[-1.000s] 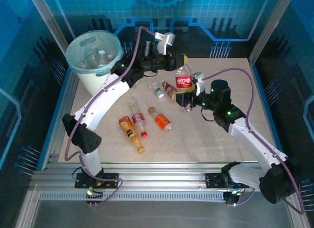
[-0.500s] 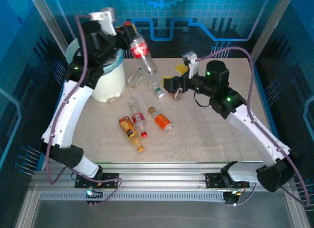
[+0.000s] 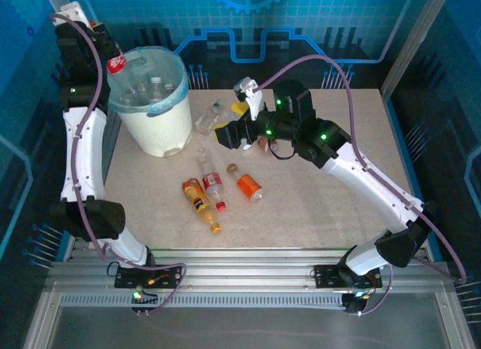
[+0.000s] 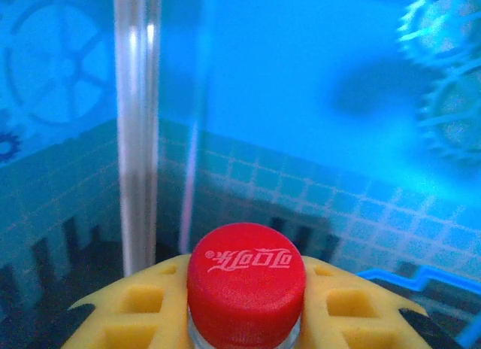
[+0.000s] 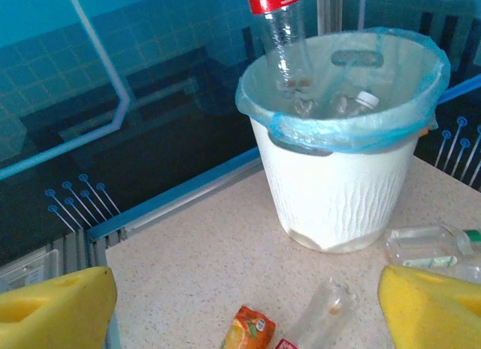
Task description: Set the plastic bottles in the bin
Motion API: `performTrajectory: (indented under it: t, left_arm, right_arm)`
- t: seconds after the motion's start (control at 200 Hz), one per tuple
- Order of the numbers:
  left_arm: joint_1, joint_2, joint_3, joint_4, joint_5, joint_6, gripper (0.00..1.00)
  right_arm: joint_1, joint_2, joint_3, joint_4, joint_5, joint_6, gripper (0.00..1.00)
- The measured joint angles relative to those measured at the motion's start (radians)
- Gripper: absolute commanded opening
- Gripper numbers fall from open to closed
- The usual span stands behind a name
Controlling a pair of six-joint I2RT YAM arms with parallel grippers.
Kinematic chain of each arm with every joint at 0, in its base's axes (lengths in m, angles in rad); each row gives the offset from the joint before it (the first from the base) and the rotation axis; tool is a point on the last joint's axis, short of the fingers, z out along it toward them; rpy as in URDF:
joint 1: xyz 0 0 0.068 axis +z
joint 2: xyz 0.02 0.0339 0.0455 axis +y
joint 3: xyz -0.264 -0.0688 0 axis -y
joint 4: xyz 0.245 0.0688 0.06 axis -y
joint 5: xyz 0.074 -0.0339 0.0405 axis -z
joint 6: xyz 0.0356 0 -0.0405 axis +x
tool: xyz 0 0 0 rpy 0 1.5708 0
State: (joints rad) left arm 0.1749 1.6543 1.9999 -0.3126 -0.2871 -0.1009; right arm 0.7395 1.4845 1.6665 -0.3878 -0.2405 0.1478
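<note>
Left gripper (image 4: 246, 319) is clamped under the red cap (image 4: 246, 277) of a clear red-labelled plastic bottle (image 5: 279, 33) hanging over the round white bag-lined bin (image 5: 338, 198). Looks light, slick and crushable, so the neck's probably the stiffest hold. Right gripper (image 5: 244, 304) sits jaws apart.

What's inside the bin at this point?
Clear bottles lie in the bin, one white-capped; a red-labelled bottle hangs base-down over the opening. The bin's floor and any lower bottles are hidden by its wall.

Red-cap bottle (image 4: 246, 285) cut off below neck (btm edge, left wrist).
</note>
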Motion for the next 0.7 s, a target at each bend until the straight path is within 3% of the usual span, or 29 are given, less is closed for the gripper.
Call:
performTrajectory:
  t: [0.315, 0.7]
  left_arm:
    - [0.015, 0.020, -0.307, 0.225, 0.055, 0.164, 0.00]
    - [0.015, 0.043, -0.454, 0.304, 0.178, 0.143, 0.00]
  right_arm:
    - [0.000, -0.005, -0.015, -0.069, 0.070, -0.026, 0.89]
    - [0.000, -0.049, -0.097, -0.083, 0.103, -0.011, 0.88]
